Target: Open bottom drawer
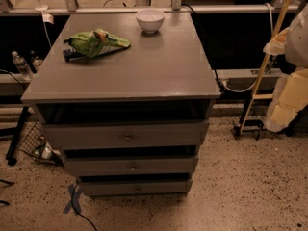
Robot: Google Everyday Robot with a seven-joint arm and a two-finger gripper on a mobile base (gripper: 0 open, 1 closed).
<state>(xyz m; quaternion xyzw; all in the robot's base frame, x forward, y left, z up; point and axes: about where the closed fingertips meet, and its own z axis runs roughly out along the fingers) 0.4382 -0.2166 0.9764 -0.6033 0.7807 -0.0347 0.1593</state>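
Note:
The grey cabinet (120, 71) stands in the middle of the camera view with three drawers stacked in its front. The bottom drawer (110, 187) is the narrowest front panel, just above the floor, with a tiny round knob (137, 189) at its centre. A dark gap shows above it. The mid-sized drawer (96, 166) and the tallest drawer (86, 136) with its larger knob sit above it. My gripper is in view, pale and blurred, at the right edge, well away from the drawers.
A white bowl (149, 19) and a green snack bag (95, 43) lie on the cabinet top. A wooden ladder (267, 61) leans at the right. A wire basket (36, 143) and a water bottle (21, 64) are at the left. A cable (77, 208) runs over the speckled floor.

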